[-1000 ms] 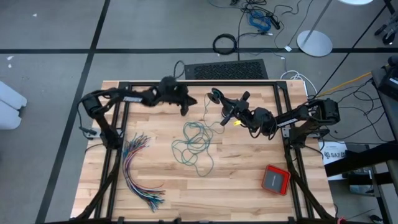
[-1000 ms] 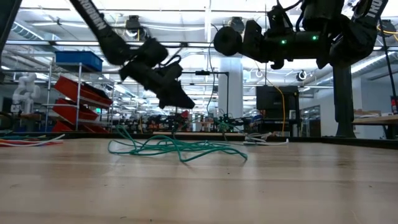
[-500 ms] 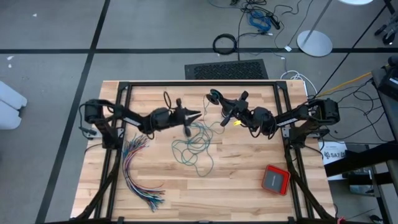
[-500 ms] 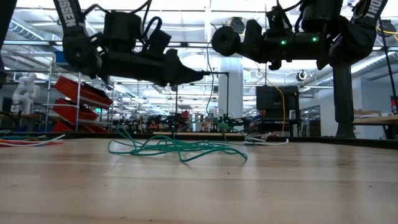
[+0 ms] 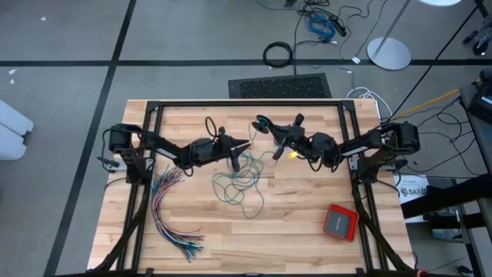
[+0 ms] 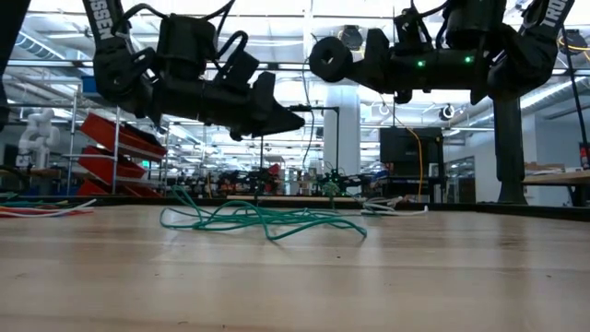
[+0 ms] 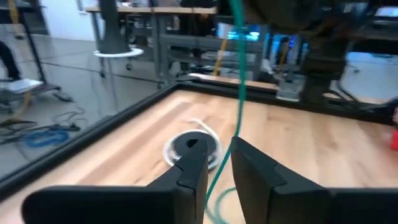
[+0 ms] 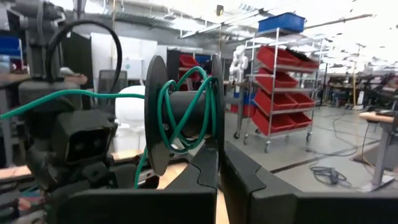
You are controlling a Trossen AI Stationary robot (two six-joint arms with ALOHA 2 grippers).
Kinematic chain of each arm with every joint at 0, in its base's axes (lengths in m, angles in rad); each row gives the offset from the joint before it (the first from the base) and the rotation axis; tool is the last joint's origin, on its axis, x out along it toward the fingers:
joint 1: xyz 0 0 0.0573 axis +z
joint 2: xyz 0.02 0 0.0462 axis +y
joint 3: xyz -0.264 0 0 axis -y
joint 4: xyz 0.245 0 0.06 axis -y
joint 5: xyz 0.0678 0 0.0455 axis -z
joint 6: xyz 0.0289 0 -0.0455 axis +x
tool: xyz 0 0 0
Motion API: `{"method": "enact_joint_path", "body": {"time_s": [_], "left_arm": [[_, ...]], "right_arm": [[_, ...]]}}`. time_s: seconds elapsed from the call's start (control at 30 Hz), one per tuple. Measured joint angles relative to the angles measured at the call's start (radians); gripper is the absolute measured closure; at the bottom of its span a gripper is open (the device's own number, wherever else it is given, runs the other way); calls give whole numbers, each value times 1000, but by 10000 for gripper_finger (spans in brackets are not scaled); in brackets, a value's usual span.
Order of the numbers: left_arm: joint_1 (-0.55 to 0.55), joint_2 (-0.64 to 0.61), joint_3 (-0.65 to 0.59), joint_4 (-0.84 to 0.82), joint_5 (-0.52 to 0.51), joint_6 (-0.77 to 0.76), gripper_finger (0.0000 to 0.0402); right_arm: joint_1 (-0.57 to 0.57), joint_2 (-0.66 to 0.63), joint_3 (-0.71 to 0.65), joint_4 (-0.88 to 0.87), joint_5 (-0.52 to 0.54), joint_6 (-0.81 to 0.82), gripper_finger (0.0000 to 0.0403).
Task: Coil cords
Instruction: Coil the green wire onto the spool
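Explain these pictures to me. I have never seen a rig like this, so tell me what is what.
This is a robot with two dark jointed arms, each ending in a two-finger gripper, working over a light wooden table. One picture looks straight down from above, one looks level across the tabletop, and two come from cameras on the arms' wrists.

On the table lie a loose heap of thin teal-green cord, a fanned bundle of many-coloured wires and a flat red square device.

The right gripper is pinched shut on a black spool with some of the cord wound on it. The left gripper hangs above the heap, slightly open, and the cord runs between its fingers.
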Motion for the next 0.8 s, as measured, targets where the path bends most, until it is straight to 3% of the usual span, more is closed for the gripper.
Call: {"method": "enact_joint_path", "body": {"time_s": [0.33, 0.8], "left_arm": [[-41, 3, 5, 5, -55, 1, 269], [-41, 66, 33, 1, -63, -6, 266]], "right_arm": [[9, 0, 0, -18, 1, -15, 403], [8, 0, 0, -12, 1, -18, 403]]}}
